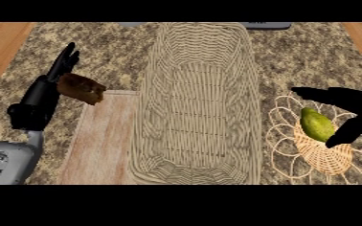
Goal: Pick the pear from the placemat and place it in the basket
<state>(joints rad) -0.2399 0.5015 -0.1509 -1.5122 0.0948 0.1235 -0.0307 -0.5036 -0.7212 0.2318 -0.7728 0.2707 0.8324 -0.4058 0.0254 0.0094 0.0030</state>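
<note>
Lying on placemat (322, 160), pear (316, 123) long axis diagonal, narrow end up.

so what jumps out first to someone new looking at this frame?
The long woven basket fills the middle of the counter. At the right, the green pear lies on a flower-shaped wicker placemat, with the right hand spread around it, not yet closed. At the left, the left hand rests open, fingers up, beside a brown bread-like lump at the corner of a wooden board.
</note>
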